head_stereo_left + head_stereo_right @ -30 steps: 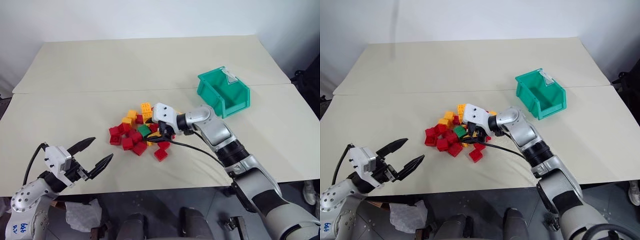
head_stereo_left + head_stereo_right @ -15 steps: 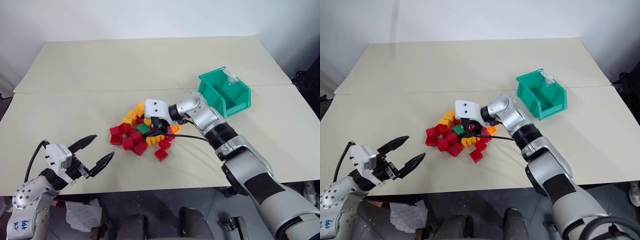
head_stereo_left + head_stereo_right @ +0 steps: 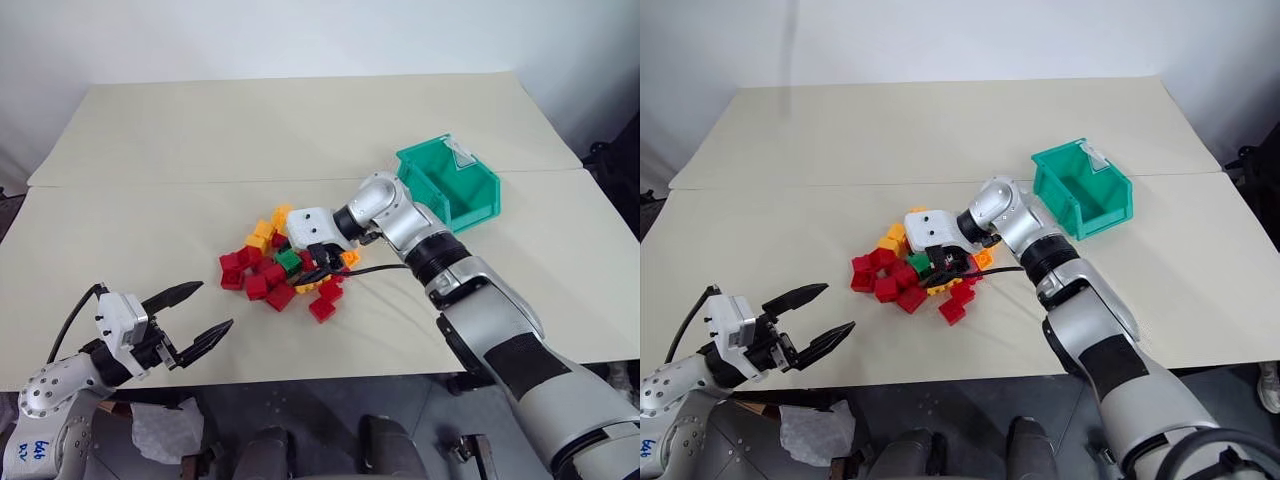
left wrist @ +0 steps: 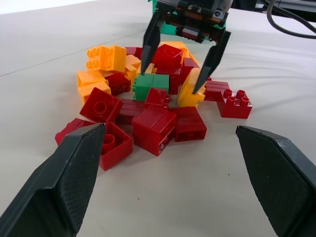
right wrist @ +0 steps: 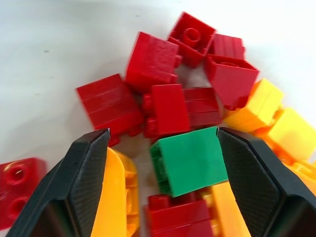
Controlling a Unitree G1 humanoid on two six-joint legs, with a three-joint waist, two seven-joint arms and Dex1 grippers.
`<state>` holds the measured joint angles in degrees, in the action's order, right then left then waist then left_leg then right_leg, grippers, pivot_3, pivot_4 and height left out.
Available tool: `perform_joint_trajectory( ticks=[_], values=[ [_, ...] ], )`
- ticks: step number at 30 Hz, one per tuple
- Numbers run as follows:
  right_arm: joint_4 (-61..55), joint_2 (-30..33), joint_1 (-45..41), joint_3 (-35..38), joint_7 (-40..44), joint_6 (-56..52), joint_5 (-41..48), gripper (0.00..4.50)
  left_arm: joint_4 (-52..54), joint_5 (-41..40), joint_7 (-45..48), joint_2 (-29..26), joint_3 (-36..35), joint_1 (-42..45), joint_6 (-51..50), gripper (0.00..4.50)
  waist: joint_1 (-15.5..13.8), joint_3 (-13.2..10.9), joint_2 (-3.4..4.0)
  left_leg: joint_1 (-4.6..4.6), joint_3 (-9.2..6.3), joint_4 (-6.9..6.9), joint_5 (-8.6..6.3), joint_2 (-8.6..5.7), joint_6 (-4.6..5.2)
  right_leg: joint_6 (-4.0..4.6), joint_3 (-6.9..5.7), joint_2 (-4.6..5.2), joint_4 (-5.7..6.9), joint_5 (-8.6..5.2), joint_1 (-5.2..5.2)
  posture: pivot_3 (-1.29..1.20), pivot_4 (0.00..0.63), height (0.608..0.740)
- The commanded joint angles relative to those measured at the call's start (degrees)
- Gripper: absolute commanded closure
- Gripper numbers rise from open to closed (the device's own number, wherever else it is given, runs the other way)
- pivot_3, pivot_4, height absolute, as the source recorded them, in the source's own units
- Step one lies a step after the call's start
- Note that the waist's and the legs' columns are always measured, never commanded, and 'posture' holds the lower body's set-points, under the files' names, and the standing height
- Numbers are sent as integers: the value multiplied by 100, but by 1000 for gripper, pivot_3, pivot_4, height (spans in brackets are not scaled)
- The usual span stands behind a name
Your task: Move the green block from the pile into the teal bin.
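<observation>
Cream table (image 3: 300,130), white wall (image 3: 300,35)

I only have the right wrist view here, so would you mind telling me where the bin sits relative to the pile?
Observer: The teal bin stands on the table beyond the pile, towards the robot's right, apart from it.
Operator: Thank you. Is anything in it?
Observer: Its visible inside looks empty.
Operator: And what is the left gripper doing?
Observer: The left gripper hangs open near the table's front edge, apart from the pile.
Operator: Is my gripper lined up?
Observer: The right gripper is open, straddling the green block.
</observation>
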<state>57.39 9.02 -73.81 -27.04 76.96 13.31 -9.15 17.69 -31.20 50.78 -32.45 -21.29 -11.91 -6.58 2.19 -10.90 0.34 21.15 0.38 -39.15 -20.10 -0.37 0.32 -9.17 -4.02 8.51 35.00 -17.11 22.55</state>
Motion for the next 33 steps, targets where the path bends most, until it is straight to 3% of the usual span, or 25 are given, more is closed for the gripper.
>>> perform_joint_trajectory(
  ticks=[1,10,13,17,24,33],
  values=[
    [427,-76,-22,-153,-361,46,-433,903,287,-120,-63,44,-6,-89,6,0,6,0,0,0,0,0,0,0,0,0,0,0,0,0,0,0,150,740],
    [1020,-200,-302,-342,-454,5,-877,903,385,-115,-152,53,-25,-110,-24,0,-2,4,7,-2,-5,0,0,-1,-1,2,0,1,0,0,-3,0,150,740],
    [1127,-194,-404,-425,-256,2,-1015,1433,393,-123,-168,31,-33,-74,-41,0,-13,6,5,-2,-8,0,0,-2,-1,2,0,2,0,0,-4,0,150,740],
    [1176,-155,-466,-480,46,-37,-1149,2525,390,-111,-190,34,-35,-28,-40,0,-17,2,16,4,-17,1,-2,-4,-4,3,-6,3,2,0,0,0,150,740],
    [1010,-93,-414,-170,118,-20,-931,2524,355,-90,-216,56,10,50,-25,0,-23,2,17,7,-30,3,-8,-5,-6,5,-25,3,0,-1,-4,0,150,740],
    [-649,658,423,1648,1262,-731,1175,2524,373,-124,-101,12,296,430,-70,0,-21,-3,24,18,-28,3,-7,-3,-6,4,-39,1,-10,-1,-1,0,150,740]
  ],
)
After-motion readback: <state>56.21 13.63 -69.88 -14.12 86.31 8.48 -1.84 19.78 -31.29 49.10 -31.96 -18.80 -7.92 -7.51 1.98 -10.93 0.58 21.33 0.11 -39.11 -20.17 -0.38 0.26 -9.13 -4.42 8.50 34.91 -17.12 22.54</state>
